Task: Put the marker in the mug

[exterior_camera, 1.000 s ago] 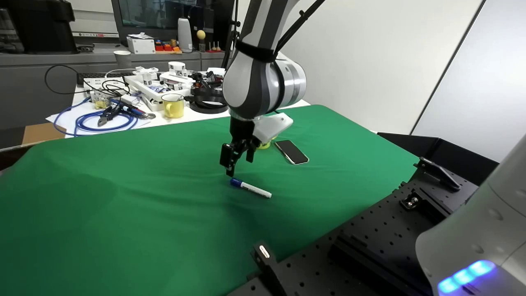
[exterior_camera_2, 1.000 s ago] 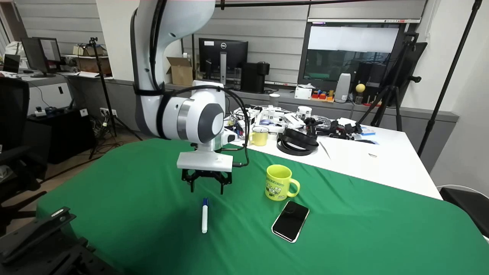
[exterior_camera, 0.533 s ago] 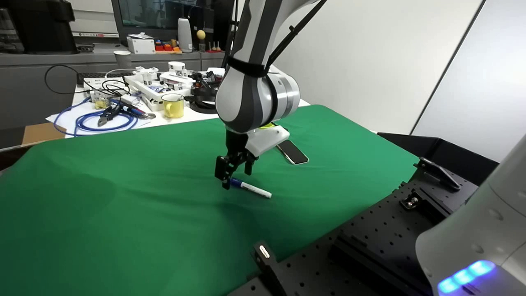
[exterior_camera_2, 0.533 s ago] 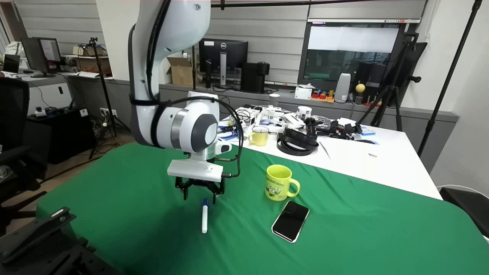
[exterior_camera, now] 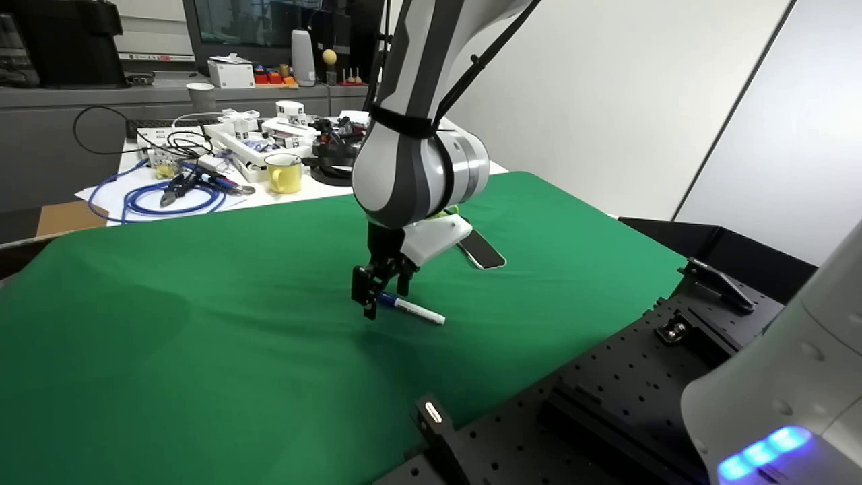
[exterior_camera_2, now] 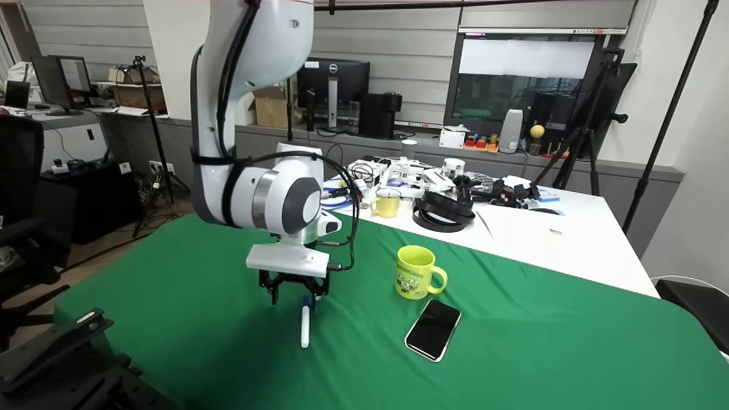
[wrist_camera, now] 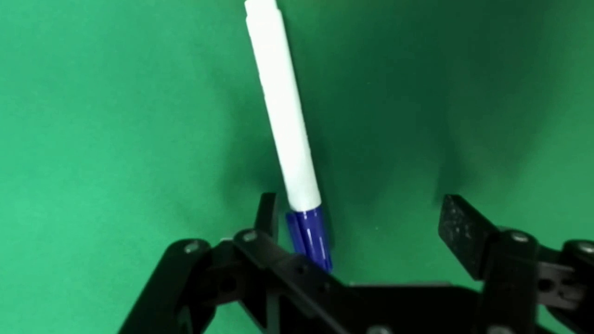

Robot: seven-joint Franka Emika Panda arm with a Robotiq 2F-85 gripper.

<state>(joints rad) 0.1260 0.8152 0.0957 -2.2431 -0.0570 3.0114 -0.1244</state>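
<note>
Tool (exterior_camera: 386,304) lowered since earlier frame. In exterior view: marker (exterior_camera: 415,310) flat on green-covered bench (exterior_camera: 256,377), capped end by fingertips; phone (exterior_camera: 483,251) beyond tool, to right. In exterior view: mug (exterior_camera_2: 414,273) upright right of tool, near phone. Wrist view: tool released, fingers wide apart, marker's capped end between, close beside one; contact unclear.

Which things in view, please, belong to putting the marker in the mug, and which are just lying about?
For the job:
marker
lime mug
gripper

Just lying about:
phone
yellow mug
pliers
blue cable
</note>
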